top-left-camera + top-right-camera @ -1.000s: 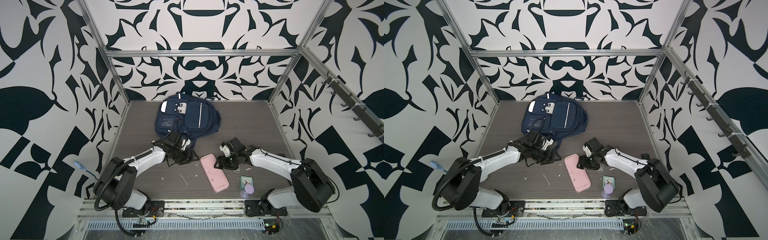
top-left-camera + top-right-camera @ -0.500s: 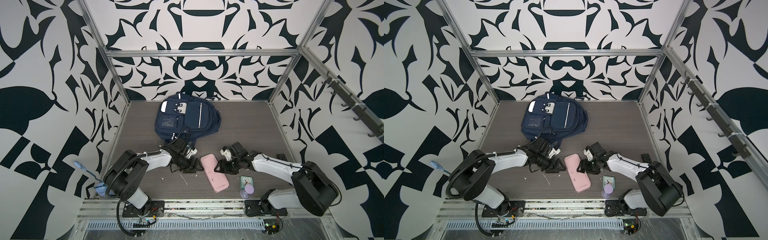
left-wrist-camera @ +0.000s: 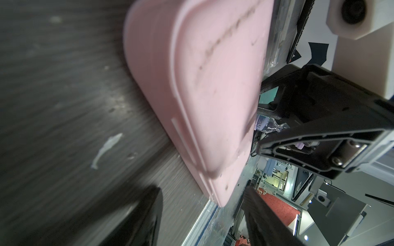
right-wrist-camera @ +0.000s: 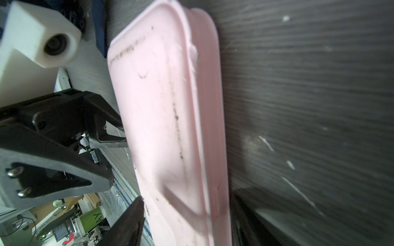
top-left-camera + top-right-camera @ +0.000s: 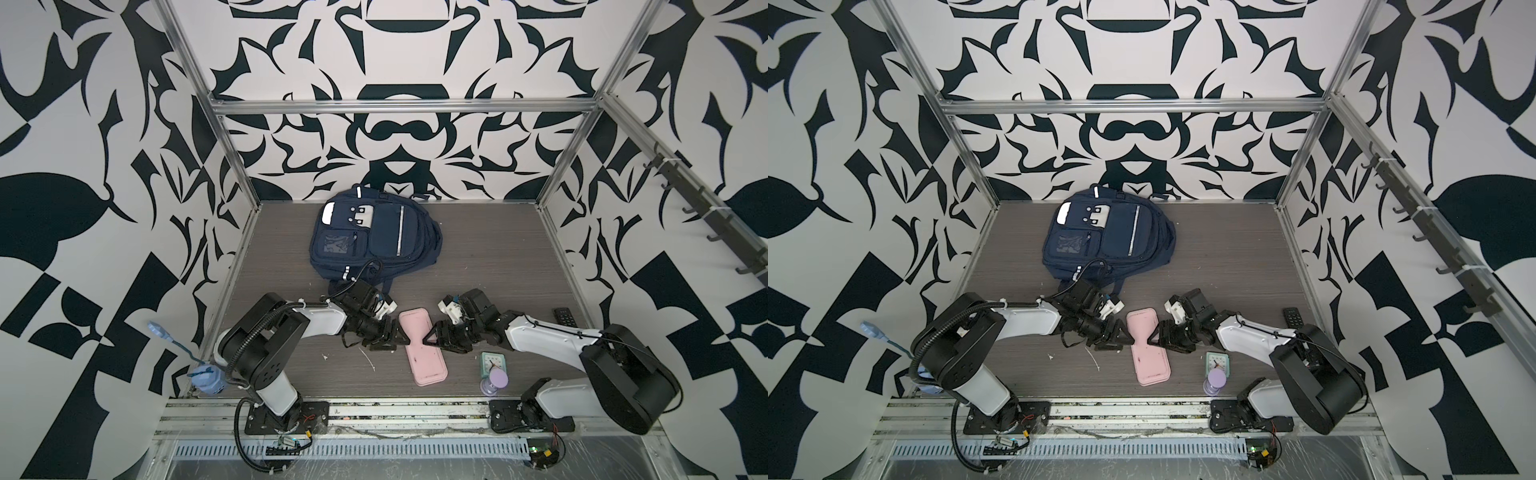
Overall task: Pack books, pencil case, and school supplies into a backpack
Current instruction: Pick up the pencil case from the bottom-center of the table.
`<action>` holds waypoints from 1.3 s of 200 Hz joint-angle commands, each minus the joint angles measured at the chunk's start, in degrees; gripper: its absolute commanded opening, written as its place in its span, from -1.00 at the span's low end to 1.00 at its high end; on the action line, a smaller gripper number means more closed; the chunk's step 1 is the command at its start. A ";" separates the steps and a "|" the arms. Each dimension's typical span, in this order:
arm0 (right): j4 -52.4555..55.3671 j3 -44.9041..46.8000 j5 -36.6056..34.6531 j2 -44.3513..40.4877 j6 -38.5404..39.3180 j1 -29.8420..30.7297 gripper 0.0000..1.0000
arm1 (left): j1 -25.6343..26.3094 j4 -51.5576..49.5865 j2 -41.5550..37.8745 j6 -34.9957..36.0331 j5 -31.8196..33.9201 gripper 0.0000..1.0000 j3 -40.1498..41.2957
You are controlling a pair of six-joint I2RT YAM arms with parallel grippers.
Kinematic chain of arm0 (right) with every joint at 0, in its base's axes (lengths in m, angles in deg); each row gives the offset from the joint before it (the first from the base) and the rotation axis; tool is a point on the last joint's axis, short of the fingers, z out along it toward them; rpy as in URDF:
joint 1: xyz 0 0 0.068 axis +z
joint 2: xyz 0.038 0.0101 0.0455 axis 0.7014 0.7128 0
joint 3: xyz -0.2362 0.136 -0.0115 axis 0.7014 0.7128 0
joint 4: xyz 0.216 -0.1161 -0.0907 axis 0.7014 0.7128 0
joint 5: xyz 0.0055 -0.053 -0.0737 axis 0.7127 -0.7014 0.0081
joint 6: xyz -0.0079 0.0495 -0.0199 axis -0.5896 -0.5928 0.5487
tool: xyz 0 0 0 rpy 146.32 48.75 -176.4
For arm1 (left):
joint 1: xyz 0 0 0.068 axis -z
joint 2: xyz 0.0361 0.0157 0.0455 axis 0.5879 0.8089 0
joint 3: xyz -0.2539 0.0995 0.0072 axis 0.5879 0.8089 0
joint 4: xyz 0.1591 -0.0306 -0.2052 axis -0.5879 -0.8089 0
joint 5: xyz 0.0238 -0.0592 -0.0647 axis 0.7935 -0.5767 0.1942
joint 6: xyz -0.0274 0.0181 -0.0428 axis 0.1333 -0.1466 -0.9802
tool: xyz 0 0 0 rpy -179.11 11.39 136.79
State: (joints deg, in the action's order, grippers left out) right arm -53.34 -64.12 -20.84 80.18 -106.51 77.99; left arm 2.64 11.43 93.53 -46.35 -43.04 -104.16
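Observation:
The pale-pink pencil case [image 5: 422,353] [image 5: 1148,353] lies flat on the table near the front, between my two grippers. My left gripper [image 5: 395,338] [image 5: 1123,336] is at its left long edge, jaws apart. In the left wrist view the pencil case [image 3: 202,95] fills the space just ahead of that gripper [image 3: 202,223]. My right gripper [image 5: 428,338] [image 5: 1154,338] is at the right long edge. The right wrist view shows its jaws [image 4: 187,223] open, one above and one below the pencil case [image 4: 166,127]. The navy backpack [image 5: 374,237] [image 5: 1108,237] lies behind. Books and school supplies are out of view.
A mint-green clock [image 5: 492,361] and a purple hourglass-shaped thing [image 5: 496,380] stand right of the case, near the front edge. A black remote [image 5: 565,318] lies by the right wall. White scraps [image 5: 368,359] dot the table. A blue object [image 5: 208,378] sits at the front-left corner.
Both grippers have moved in towards the pencil case. The left one came forward from beside the backpack to the case's left edge. The right one slid onto its right edge.

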 commanded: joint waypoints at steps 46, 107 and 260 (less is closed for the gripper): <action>-8.63 3.96 1.92 3.11 -3.39 0.14 0.35 | -0.42 2.42 2.71 -0.88 -0.86 0.11 1.62; -16.23 5.30 4.35 7.32 -5.16 0.20 0.35 | -3.26 4.23 3.92 -2.10 -2.02 0.01 2.81; -23.95 3.70 6.96 5.82 -8.39 1.45 0.26 | -4.11 6.04 5.04 -3.34 -2.65 -0.02 2.92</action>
State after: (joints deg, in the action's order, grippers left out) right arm -75.42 -59.20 -13.76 86.23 -114.29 78.65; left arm -1.14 18.36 97.07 -49.70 -48.13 -102.17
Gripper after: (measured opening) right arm 0.637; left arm 0.492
